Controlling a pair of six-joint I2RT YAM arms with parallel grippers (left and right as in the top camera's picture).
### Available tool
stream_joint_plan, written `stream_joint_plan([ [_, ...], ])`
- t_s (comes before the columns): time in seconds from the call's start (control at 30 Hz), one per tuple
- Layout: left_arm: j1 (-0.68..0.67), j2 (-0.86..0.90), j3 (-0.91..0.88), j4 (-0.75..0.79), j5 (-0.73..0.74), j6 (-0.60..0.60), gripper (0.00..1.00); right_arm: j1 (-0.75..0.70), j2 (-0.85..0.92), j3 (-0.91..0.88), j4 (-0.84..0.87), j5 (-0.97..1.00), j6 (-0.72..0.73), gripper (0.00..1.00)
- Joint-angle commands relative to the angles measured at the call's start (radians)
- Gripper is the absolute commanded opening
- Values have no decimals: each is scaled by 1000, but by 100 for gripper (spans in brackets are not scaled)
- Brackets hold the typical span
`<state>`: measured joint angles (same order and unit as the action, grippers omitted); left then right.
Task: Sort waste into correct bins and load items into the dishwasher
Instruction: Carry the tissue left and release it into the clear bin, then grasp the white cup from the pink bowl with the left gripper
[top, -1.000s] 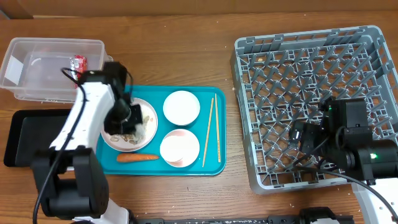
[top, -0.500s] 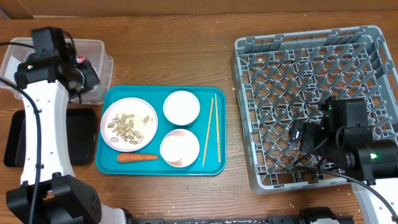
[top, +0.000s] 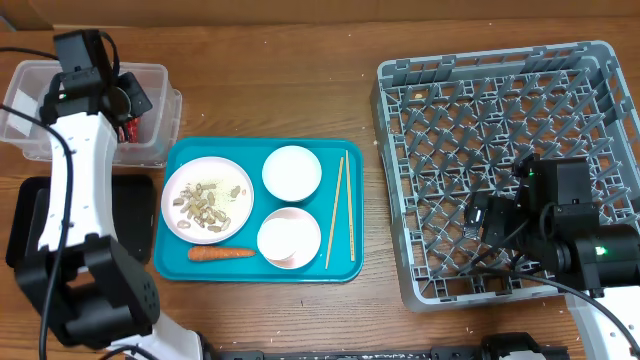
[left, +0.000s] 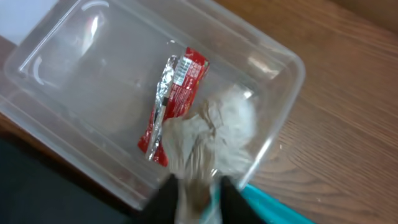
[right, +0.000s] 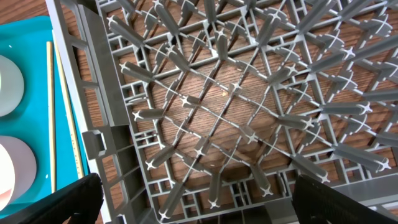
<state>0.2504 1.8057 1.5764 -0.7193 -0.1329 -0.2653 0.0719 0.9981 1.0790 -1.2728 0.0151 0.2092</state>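
Observation:
My left gripper (top: 130, 108) hangs over the right end of the clear tub (top: 30, 75). A crumpled pale paper wad (left: 217, 127) sits between its fingers (left: 163, 198), which stand slightly apart, and the wad reaches down into the clear tub (left: 283, 99). The red-and-silver wrapper (left: 174, 93) lies flat inside. The plate (top: 236, 212) with beige scraps (top: 203, 199), the carrot (top: 221, 253), a white bowl (top: 291, 172), a pinkish bowl (top: 288, 238) and two chopsticks (top: 335, 212) rest on the teal tray (top: 345, 268). My right gripper (top: 482, 222) is open over the grey dish rack (top: 392, 180), which holds nothing.
The black tray (top: 20, 235) lies in front of the tub, partly under my left arm. In the right wrist view the rack's pegs (right: 205, 93) stand below my open right gripper (right: 199, 205), with the teal tray (right: 28, 46) beyond the rack's wall.
My left arm lifted from the plate and swung back-left over the clear tub, carrying the paper wad. Its fingers now show a small gap. The right arm has not moved.

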Motion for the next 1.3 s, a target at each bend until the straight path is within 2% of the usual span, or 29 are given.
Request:
stream_joint_plan([
  [0.0, 0, 29, 14, 13, -34, -12, 38, -1, -3, 29, 6, 10, 1, 100],
  [0.17, -3, 11, 24, -14, -17, -12, 42, -1, -3, 29, 6, 10, 1, 100],
  [0.27, -4, -25, 32, -80, 73, -12, 42, -1, -3, 29, 7, 10, 1, 100],
  [0.47, -6, -88, 32, -303, 321, -10, 48, -1, -3, 29, 10, 10, 1, 100],
  [0.6, -31, -87, 29, -495, 415, 60, 52, -1, -3, 29, 10, 10, 1, 100],
  [0.73, -83, -87, 29, -646, 414, 139, 58, -2, -3, 29, 11, 10, 1, 100],
  [0.9, -196, -87, 29, -801, 414, 176, 57, -2, -3, 29, 10, 10, 0, 100],
  [1.07, -353, -88, 27, -840, 373, 169, 59, -1, -3, 29, 10, 10, 1, 100],
  [1.27, -551, -87, -32, -807, 235, 51, 59, -2, -3, 29, 10, 10, 1, 100],
])
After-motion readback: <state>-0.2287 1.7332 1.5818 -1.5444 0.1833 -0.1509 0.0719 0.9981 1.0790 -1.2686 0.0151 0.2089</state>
